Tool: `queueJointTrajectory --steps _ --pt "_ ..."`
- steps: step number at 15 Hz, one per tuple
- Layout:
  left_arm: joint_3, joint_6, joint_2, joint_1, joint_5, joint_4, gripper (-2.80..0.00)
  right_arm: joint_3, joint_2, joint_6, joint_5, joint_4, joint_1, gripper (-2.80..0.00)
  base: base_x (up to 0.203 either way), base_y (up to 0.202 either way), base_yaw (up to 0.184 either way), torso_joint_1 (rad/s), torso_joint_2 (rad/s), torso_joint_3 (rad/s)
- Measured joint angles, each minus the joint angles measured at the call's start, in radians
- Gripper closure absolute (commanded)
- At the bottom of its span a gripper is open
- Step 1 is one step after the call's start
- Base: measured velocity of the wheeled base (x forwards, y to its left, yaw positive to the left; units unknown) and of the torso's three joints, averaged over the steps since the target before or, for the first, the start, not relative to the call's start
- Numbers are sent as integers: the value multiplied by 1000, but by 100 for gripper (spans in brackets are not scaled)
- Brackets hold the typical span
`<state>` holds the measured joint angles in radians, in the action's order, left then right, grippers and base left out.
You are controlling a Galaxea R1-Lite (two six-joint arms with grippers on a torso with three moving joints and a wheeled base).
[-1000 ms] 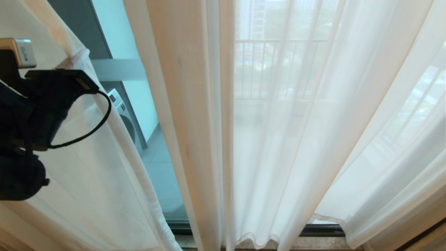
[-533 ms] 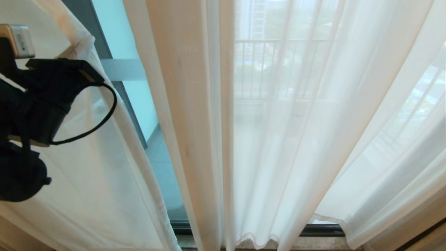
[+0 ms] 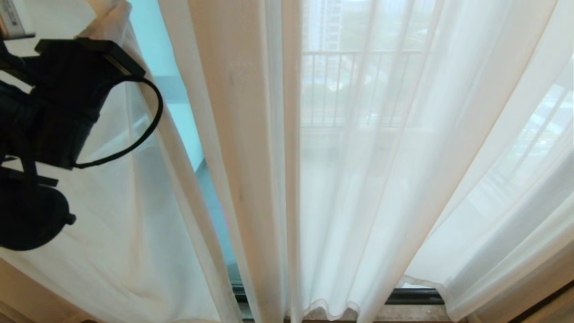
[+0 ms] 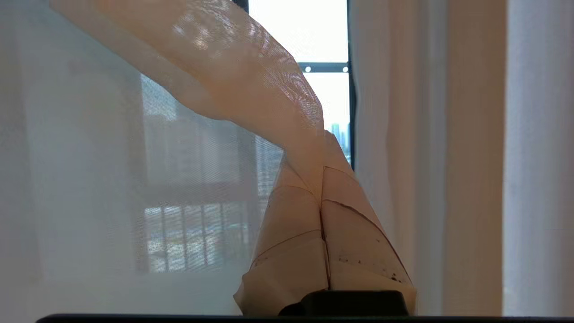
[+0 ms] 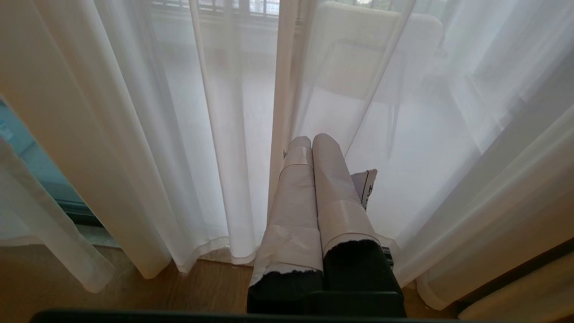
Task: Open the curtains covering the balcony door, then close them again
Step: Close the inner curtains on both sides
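Curtains point(image 3: 358, 179): sheer white, hanging before balcony door point(image 3: 179, 112); narrow gap left of centre. My left claw point(image 4: 320, 179) clamped on bunched curtain edge. My right claw point(image 5: 311, 143) shut, empty, low near hem.

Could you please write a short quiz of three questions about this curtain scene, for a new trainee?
1. True or false: the left gripper is shut on a fold of the sheer curtain.
2. Which arm is in the head view? A) the left arm B) the right arm C) both arms
3. Fill in: the right gripper is shut and holds ____.

Key:
1. True. The fabric is bunched between its fingers.
2. A. It stands at the left edge, beside the narrow gap that shows the balcony door.
3. Nothing. It only points at the hanging curtains.
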<state>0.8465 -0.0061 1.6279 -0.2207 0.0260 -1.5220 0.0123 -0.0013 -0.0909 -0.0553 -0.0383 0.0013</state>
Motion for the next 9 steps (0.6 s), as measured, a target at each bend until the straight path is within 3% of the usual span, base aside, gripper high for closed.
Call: queueJointTrajectory --steps 9 --pt "231 9 57 -218 -25 147 0 0 0 0 0 0 0 0 0 0 0 0 0 0"
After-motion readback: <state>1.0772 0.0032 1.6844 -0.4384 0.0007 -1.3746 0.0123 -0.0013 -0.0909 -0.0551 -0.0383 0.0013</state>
